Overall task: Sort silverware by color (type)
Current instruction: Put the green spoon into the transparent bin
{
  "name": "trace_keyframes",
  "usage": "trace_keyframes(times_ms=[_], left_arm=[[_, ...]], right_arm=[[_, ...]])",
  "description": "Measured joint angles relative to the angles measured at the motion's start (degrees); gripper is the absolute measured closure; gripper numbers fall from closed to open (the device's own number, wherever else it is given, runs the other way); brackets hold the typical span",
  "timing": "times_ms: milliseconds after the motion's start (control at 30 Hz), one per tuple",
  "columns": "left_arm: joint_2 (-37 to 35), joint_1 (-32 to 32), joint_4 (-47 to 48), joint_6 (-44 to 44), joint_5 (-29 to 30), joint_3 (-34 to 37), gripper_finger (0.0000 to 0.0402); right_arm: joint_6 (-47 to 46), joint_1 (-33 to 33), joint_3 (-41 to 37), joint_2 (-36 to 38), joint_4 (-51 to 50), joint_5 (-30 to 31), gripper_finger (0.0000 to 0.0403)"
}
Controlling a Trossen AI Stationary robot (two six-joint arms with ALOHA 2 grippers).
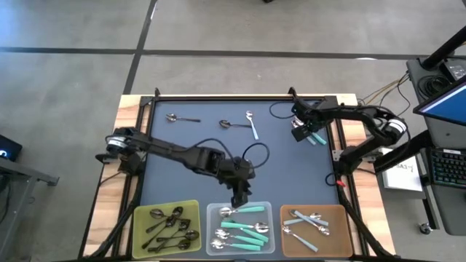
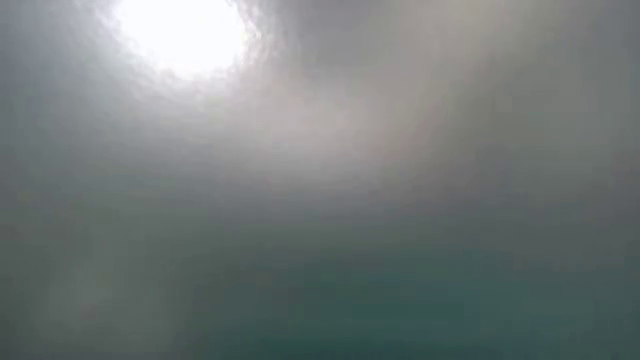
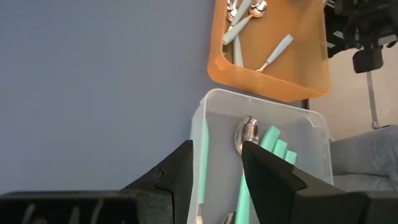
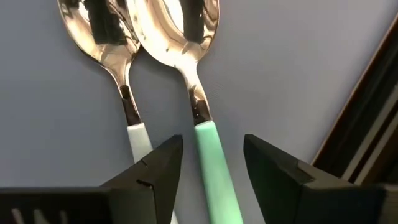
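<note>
Right end effector [image 4: 211,168], fingers spread, straddles a teal-handled spoon [image 4: 208,155] on the counter [image 1: 204,138]; closing on it appears next. Left end effector [image 3: 214,165], released, hovers over the clear tray [image 3: 317,134].

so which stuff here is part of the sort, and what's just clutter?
Job:
- teal-handled spoon between right hand fingers
- light-blue spoon beside it
- three loose spoons on mat
- left hand over clear tray

Clutter:
- keyboard
- paper
</note>
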State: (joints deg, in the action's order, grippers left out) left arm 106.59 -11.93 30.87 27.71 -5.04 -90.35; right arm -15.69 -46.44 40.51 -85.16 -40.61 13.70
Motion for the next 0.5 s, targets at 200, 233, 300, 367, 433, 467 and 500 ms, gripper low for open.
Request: trace_keyframes(times_ms=[200,233,300,367,433,467,500], left_arm=[[-0.1,1.32,0.72,-0.86,-0.15,0.0,0.0282],[-0.11,1.56,0.71,-1.19,-0.15,0.0,0.0282],[-0.13,2.09,0.7,-1.72,-0.31,0.0,0.0282],[-0.13,2.57,0.72,-1.76,-0.42,0.0,0.0282],[-0.13,2.8,0.72,-1.75,-0.42,0.0,0.0282],[-0.13,2.85,0.72,-1.75,-0.41,0.0,0.0282],[-0.13,2.85,0.72,-1.75,-0.42,0.0,0.0282]], right_arm=[[0.31,1.05,0.5,-4.11,0.06,1.94,0.0271],[0.31,1.12,0.49,-4.07,0.17,1.9,0.0284],[0.21,1.15,0.46,-3.89,0.39,1.43,0.0312],[0.22,1.15,0.44,-3.57,0.78,1.25,0.0344],[0.24,1.09,0.44,-3.14,1.34,1.78,0.0371],[0.23,1.06,0.46,-2.65,1.51,1.85,0.0375],[0.22,1.04,0.47,-1.92,1.56,1.82,0.0375]])
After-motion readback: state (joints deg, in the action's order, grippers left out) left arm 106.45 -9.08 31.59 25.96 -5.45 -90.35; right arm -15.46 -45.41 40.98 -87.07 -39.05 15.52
